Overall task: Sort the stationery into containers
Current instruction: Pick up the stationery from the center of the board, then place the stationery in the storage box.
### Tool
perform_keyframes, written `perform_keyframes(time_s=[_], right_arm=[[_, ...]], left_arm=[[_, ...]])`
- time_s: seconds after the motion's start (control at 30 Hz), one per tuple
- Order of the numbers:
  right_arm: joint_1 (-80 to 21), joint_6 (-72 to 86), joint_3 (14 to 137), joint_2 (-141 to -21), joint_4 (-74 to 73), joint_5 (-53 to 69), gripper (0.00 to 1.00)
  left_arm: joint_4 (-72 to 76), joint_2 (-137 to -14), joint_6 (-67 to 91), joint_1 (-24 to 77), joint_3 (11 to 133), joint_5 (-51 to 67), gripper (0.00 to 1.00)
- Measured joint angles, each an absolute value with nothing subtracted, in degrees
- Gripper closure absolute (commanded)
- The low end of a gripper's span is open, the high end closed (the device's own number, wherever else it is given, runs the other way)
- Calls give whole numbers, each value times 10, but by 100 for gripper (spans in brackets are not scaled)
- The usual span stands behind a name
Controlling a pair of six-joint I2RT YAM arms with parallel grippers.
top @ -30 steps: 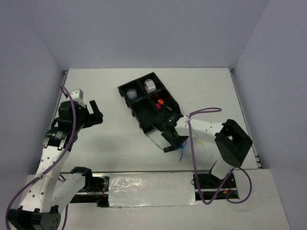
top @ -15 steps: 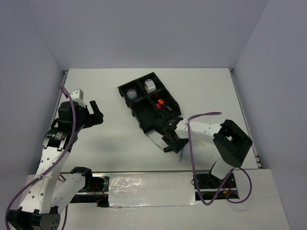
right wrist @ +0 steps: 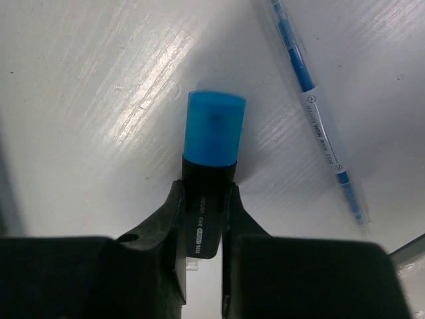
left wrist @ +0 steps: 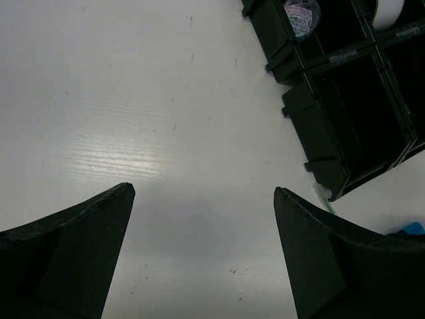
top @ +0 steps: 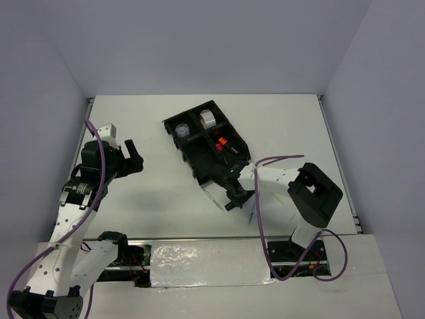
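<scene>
Your right gripper point(top: 234, 198) has lowered almost straight down to the marker on the table and closed its fingers since a second ago; the left gripper point(top: 131, 158) hasn't shifted. From the left wrist, its fingers stand wide apart, holding nothing. From the right wrist, the fingers are clamped on the barrel of the blue-capped marker point(right wrist: 211, 133), which lies on the table with its cap jutting past the tips. The hold looks short, so the marker may swivel on lifting, and you could nudge the blue pen point(right wrist: 317, 119) just beside it.
</scene>
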State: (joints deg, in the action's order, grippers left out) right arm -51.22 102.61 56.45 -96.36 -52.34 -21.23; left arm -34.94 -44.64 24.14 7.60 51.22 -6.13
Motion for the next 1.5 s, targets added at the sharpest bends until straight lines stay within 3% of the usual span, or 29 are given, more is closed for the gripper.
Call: perform_keyframes(time_s=[0.33, 0.53, 0.6, 0.73, 0.9, 1.03, 1.27, 1.3, 1.33, 1.4, 1.47, 1.5], right_arm=[[-494, 1013, 641, -956, -578, -291, 100], [-470, 665, 657, -857, -412, -372, 100], [-434, 510, 644, -830, -318, -340, 100], [-310, 302, 625, -823, -192, -157, 96], [-240, 114, 720, -914, -205, 7, 97], [-253, 28, 833, -1020, -215, 53, 92], [-256, -14, 840, -1050, -249, 51, 84], [-256, -16, 839, -1050, -250, 50, 81], [-256, -18, 839, -1050, -250, 50, 59], [-256, -22, 835, -1050, -250, 49, 32], [-256, -25, 830, -1050, -252, 50, 10], [-256, -29, 829, -1050, -254, 51, 5]], left_arm=[[-349, -448, 241, 76, 512, -62, 1], [-349, -455, 241, 76, 512, -62, 1], [-349, -455, 241, 76, 512, -63, 1], [-349, -455, 241, 76, 512, -63, 1], [-348, -462, 242, 77, 512, -64, 1], [-348, -473, 242, 77, 512, -68, 1], [-347, -480, 242, 77, 512, -77, 1], [-347, -483, 242, 77, 512, -77, 1], [-347, -486, 242, 77, 512, -77, 1], [-347, -490, 242, 77, 512, -77, 0], [-348, -491, 242, 77, 512, -79, 1], [-347, -491, 242, 77, 512, -79, 1]])
